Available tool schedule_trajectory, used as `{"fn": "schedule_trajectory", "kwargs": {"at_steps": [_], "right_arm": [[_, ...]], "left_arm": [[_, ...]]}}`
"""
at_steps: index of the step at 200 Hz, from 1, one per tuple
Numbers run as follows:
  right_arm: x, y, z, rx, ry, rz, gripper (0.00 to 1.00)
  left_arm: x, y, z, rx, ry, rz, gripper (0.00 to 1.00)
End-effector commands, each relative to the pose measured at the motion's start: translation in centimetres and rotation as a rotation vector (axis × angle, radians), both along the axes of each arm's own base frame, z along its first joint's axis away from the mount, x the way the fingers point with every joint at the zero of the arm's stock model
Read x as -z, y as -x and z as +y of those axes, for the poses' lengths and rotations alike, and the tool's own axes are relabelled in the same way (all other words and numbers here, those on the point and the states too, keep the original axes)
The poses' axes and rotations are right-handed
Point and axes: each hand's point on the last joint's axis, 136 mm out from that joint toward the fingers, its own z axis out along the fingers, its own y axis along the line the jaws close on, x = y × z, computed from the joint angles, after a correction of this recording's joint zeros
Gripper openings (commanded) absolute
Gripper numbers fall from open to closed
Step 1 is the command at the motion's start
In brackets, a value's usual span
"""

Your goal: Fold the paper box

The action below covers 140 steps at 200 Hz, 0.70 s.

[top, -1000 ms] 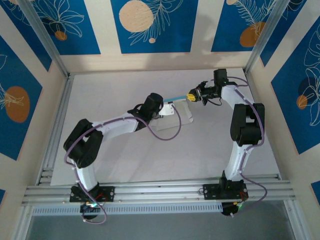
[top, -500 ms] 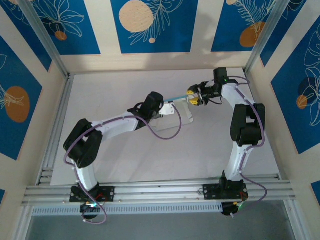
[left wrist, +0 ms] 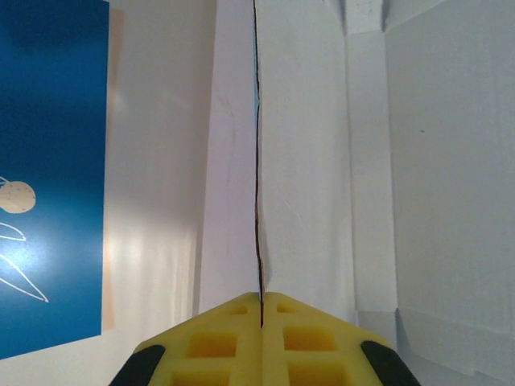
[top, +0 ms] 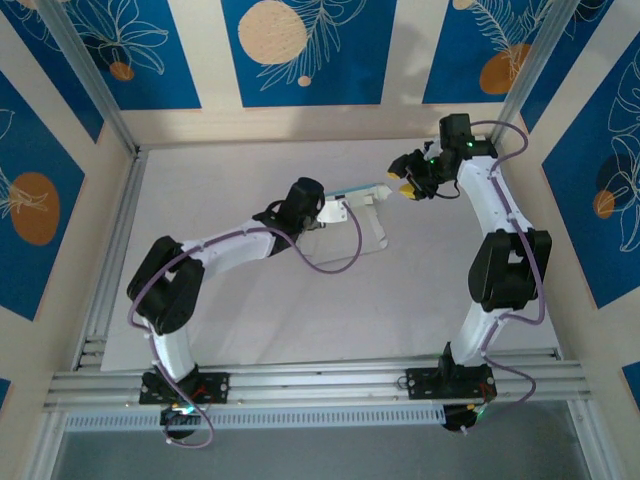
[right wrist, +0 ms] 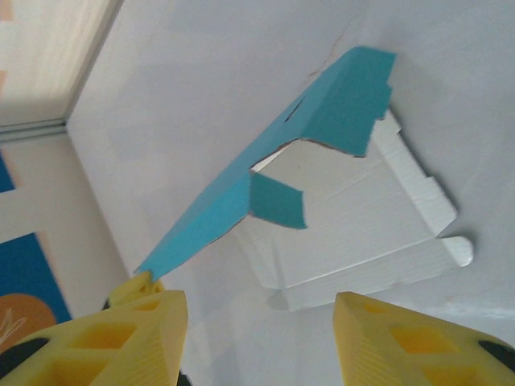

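1. Light-blue card is up on edge here. The paper box [top: 368, 228] lies on the worktop [top: 250, 300] toward the far side, white face up, with one blue-backed panel [top: 358, 193] lifted off the sheet.
2. The left gripper [top: 327, 211] is clamped on that raised panel. In the left wrist view its yellow pads [left wrist: 217, 342] meet with only the card's thin edge between them.
3. The right gripper [top: 404, 188] sits at the panel's free end with its jaws apart and nothing between them. In the right wrist view the blue tip at lower left is in the left gripper's fingers; the right gripper's fingers are clear of the panel.
4. My read is that this step is standing and creasing that side wall.
5. To do it well, the left gripper should act as an anchor while the right takes the free end squarely.
6. The panel should then turn slowly about its scored line so it bends there rather than buckling mid-span.
7. It's thin card, so squeeze gently, keep the base flat on the worktop, and don't drag the sheet sideways.
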Motion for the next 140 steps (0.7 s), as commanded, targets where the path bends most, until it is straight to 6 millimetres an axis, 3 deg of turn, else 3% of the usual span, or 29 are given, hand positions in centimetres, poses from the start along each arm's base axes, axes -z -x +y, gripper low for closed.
{"fn": "schedule_trajectory", "kwargs": {"at_steps": [1, 50, 92, 140], "right_arm": [[1.4, -0.2, -1.3, -0.001, 0.078, 0.044, 0.52], [2.7, -2.8, -1.9, -0.020, 0.122, 0.046, 0.50], [3.7, -4.9, -2.8, -0.043, 0.203, 0.011, 0.50], [5.2, -6.9, -2.4, 0.049, -0.022, 0.138, 0.53]], "left_arm": [[-0.2, -1.9, 0.2, -0.007, -0.007, -0.045, 0.00], [-0.6, -3.7, -0.2, -0.002, -0.039, -0.185, 0.00], [-0.8, -3.4, -1.1, 0.041, -0.090, -0.346, 0.00], [-0.1, -2.9, -2.3, 0.080, -0.146, -0.416, 0.00]]}}
